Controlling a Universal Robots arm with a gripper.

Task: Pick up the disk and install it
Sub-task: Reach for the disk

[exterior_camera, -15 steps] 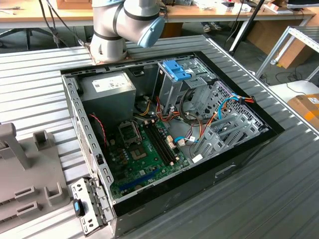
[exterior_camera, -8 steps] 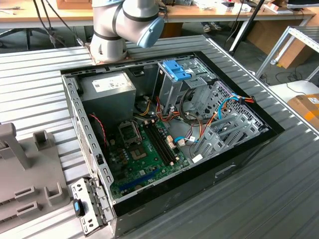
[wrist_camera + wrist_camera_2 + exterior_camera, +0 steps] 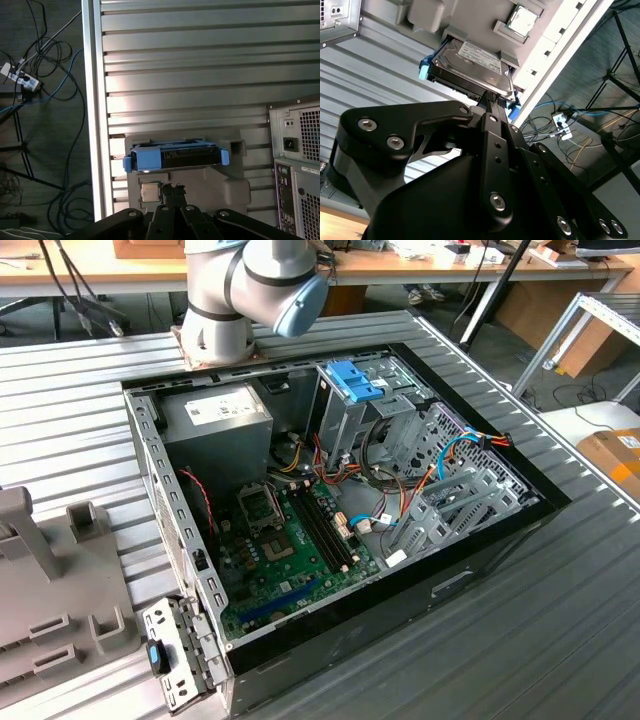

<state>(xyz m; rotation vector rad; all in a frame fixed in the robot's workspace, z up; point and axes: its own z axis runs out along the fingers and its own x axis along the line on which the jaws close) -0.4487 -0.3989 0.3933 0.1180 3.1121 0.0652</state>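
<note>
Robotics lab — open computer case on ribbed metal table, loose floor cables

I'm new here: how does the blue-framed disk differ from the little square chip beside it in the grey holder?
The disk is much larger than the chip. The disk is oblong and black with blue rails; the chip is square and silvery. Both sit in the grey holder.
</note>
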